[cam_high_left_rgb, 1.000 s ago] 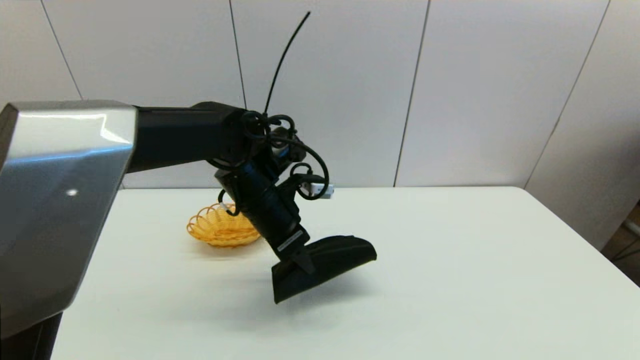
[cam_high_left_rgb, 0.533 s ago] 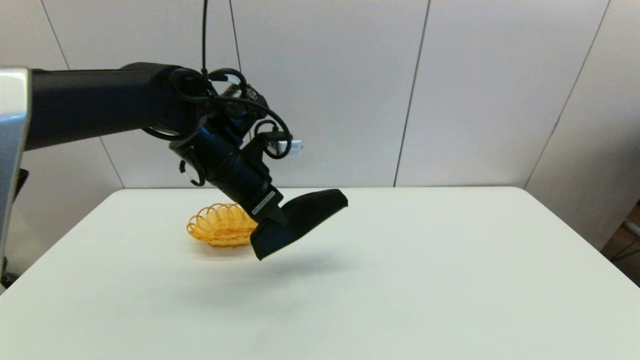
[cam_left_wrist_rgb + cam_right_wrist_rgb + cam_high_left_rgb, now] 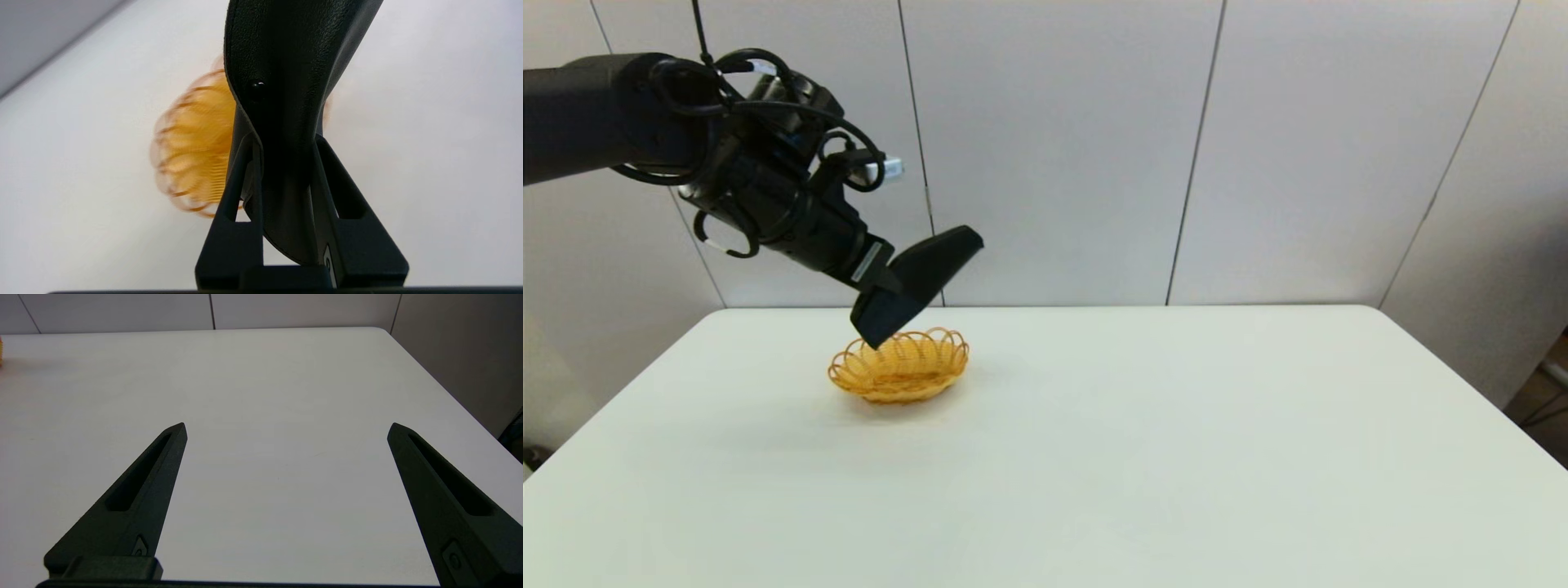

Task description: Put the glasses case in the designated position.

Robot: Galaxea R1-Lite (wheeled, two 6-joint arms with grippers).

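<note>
The left gripper (image 3: 882,287) pinches the glasses case (image 3: 917,280) near one end, above the basket (image 3: 899,366) by the desk's (image 3: 1176,457) far edge; the right gripper (image 3: 286,428) is spread, idle.

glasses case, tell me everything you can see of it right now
The glasses case is matte black and elongated, with a grained, leather-like skin, a curved flap edge and a small round stud. It hangs in the air, tilted, its lower wedge end just above the orange wicker basket, not touching it or the table. The left gripper is clamped across it; only those fingers touch it.
</note>
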